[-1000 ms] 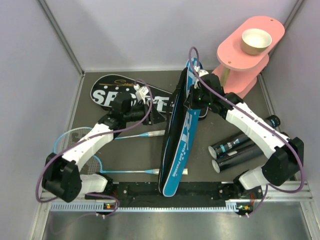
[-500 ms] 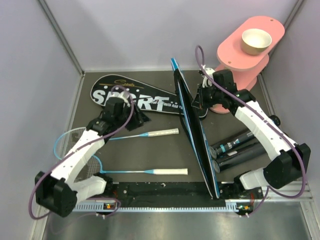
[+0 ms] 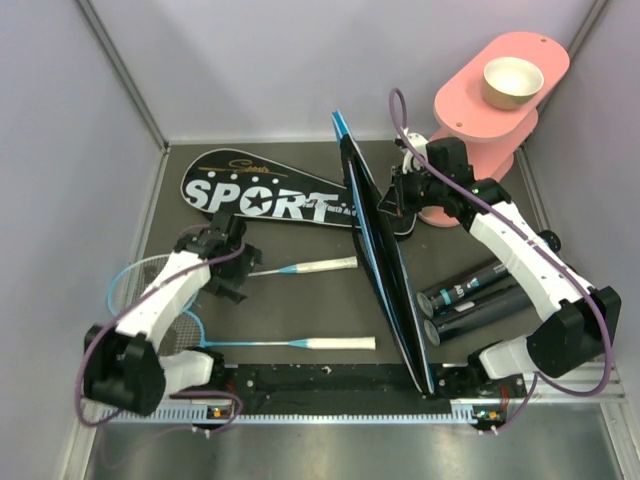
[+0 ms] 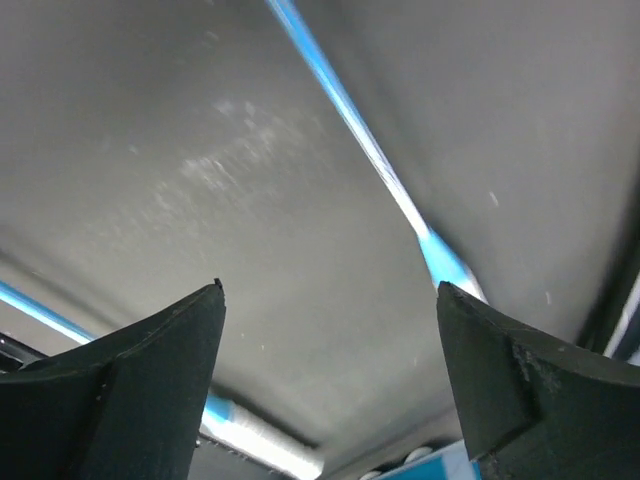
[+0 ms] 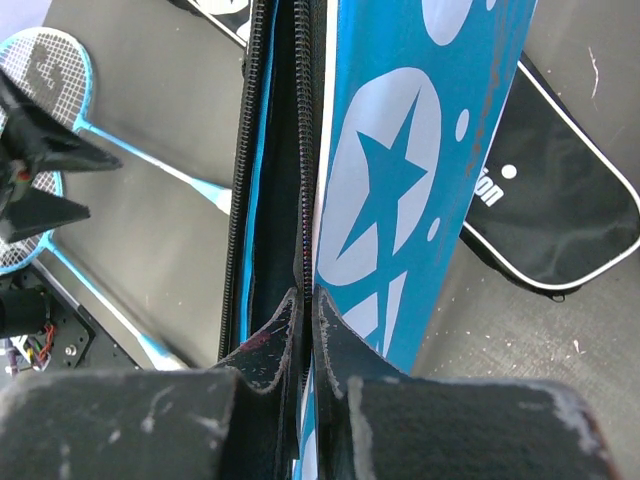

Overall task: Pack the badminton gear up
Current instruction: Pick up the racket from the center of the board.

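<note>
My left fingers [image 4: 150, 390] hang spread and empty above the tabletop [image 3: 300, 310]; the blue racket [image 3: 288, 271] lies just below them, shaft running left to right, handle toward the blue bag [image 3: 385, 262] that my right fingers [image 5: 268, 345] pinch upright by its zipper edge, so my left arm is nearer

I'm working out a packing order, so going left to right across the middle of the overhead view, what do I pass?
Blue racket heads → left gripper → white racket handles → blue racket bag standing on edge → two black tubes.
</note>
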### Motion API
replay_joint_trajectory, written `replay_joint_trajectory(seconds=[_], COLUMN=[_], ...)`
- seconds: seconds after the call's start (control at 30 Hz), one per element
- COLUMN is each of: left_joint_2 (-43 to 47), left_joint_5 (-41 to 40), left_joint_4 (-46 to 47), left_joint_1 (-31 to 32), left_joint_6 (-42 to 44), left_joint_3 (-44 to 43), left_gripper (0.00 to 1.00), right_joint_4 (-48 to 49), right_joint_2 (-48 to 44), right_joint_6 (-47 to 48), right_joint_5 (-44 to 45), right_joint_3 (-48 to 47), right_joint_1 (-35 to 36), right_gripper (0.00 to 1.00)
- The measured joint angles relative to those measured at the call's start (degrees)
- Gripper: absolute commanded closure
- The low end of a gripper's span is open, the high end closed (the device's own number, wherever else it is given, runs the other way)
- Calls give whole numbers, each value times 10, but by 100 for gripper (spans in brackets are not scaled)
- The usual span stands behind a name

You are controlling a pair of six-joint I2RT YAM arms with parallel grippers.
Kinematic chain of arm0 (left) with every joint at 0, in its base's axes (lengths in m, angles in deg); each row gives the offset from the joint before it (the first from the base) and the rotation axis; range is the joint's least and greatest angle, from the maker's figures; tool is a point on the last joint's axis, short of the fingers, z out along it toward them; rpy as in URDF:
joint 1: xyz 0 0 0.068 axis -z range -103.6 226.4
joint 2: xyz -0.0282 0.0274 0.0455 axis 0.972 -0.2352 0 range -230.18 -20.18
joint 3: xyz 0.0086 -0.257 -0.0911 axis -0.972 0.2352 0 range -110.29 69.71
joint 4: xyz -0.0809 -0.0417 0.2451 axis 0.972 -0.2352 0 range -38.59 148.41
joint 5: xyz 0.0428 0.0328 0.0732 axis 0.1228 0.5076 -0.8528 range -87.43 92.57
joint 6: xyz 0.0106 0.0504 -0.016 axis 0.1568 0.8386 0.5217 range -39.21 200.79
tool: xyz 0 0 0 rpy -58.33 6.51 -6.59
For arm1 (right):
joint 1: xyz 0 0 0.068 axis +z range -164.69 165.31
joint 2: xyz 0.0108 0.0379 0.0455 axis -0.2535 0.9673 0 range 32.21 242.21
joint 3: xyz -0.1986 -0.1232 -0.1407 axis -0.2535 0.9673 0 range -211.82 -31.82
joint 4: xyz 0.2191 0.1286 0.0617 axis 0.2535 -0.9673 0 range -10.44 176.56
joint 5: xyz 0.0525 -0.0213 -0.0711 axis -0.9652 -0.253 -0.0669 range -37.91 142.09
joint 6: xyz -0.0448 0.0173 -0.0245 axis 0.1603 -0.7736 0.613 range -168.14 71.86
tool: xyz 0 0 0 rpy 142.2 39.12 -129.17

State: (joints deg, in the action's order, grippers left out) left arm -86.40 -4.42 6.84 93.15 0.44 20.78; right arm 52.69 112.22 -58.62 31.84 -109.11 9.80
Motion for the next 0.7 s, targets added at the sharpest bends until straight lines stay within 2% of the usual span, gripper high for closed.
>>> replay_joint_trajectory(seconds=[0.03,0.17,0.33,0.4,0.43,0.47,0.6,0.7], left_joint_2=[-21,-144,-250,-264,-272,-278,-292,-289], left_joint_5=[-1,3,0,0,0,1,5,5], left_joint_4=[0,-9,3,10,10,12,30,30], left_joint_1=[-15,-79,-92,-93,-93,-94,-98,-99], left_joint_6=[-11,-50,-76,-83,-87,-90,-99,-93], left_joint_3=[0,-22,-75,-77,-77,-77,-77,-77], left_gripper=[18,22,25,36,47,64,100,100], right_joint_4=[2,11,23,25,27,29,31,40], right_joint_2=[0,0,0,0,0,0,0,14], right_joint_6=[0,0,-2,-2,-2,-2,-3,-11], right_joint_5=[-3,-14,-33,-38,-39,-39,-35,-14], right_joint_3=[0,1,9,12,14,16,16,14], right_joint_1=[0,0,0,0,0,0,0,2], right_gripper=[100,100,100,100,100,100,100,100])
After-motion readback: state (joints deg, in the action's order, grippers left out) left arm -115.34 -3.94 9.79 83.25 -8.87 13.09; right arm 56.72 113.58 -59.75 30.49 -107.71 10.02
